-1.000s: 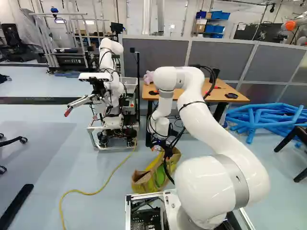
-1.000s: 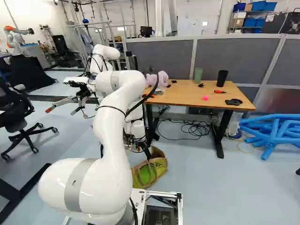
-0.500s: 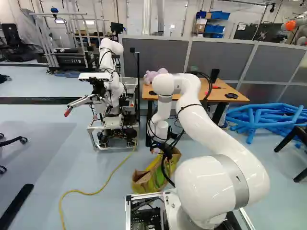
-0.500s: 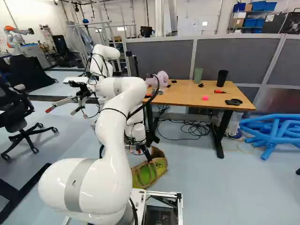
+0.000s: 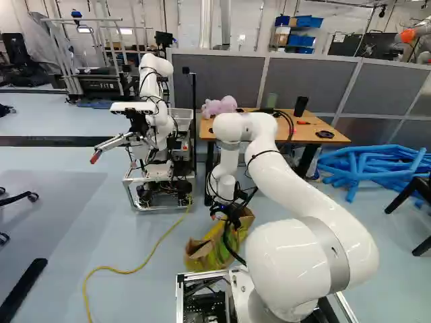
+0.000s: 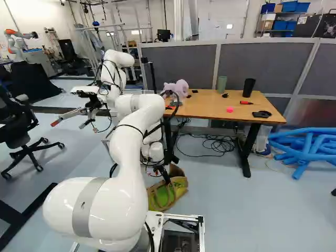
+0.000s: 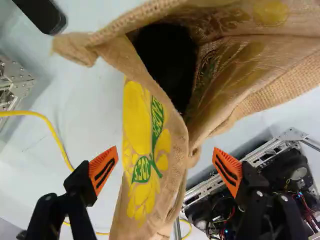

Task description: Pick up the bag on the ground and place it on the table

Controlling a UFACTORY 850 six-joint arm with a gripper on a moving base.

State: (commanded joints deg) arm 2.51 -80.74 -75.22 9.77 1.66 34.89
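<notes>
My gripper is low over the bag in the left base view, partly hidden behind cables. The bag, tan woven cloth with yellow and green print, is on the floor just ahead of the base. In the wrist view the gripper stands open, its orange pads wide apart. A side fold of the bag runs between the fingers, with a gap to each pad. Ahead of the fingers the bag's mouth gapes, dark inside. The wooden table stands beyond the bag in the right base view.
On the table are a pink plush toy, a green cup, a black cup and small items. Another robot stands left of the table. A yellow cable crosses the floor. Blue tubes lie at the right.
My arm's elbow and wrist have sunk, and the gripper has come straight down toward the bag, its fingers staying open. The base and the bag have not visibly moved.
</notes>
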